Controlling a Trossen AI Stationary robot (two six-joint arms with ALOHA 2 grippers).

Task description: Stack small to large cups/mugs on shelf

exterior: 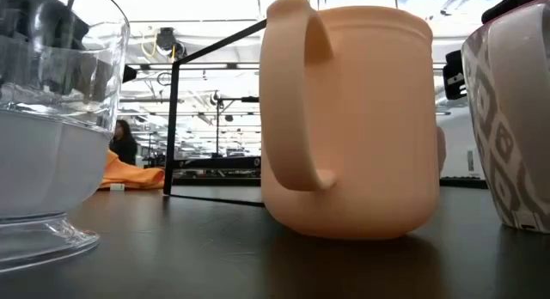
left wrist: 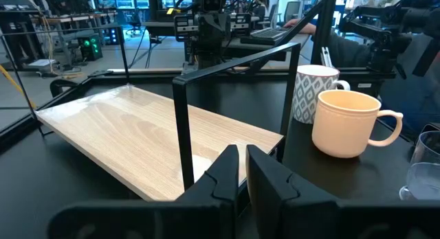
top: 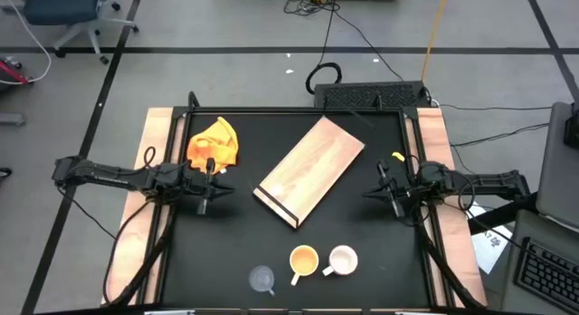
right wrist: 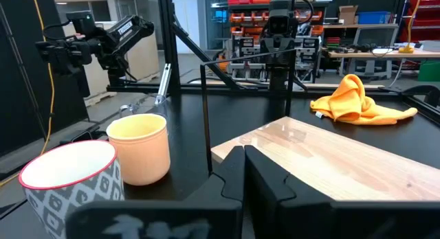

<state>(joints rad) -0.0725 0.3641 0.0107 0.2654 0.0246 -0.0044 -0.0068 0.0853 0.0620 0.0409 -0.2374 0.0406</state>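
The glass cup [top: 262, 278], yellow-orange mug [top: 303, 260] and white mug [top: 343, 259] stood in a row at the table's near edge, apart from the wooden shelf [top: 310, 170] lying mid-table; all looked rigid, the glass light, slippery and fragile, so a rim or handle seemed the best hold; left gripper [top: 204, 205] and right gripper [top: 395, 209] waited at either side, jaws closed, holding nothing.

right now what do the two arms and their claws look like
Both arms are dark, nearly black, slim and jointed, with black cables trailing off along the table's sides. The left claw and the right claw each end in two matte black fingers. Up close, the left fingers and the right fingers are flat, angular wedges. No markings show on them.
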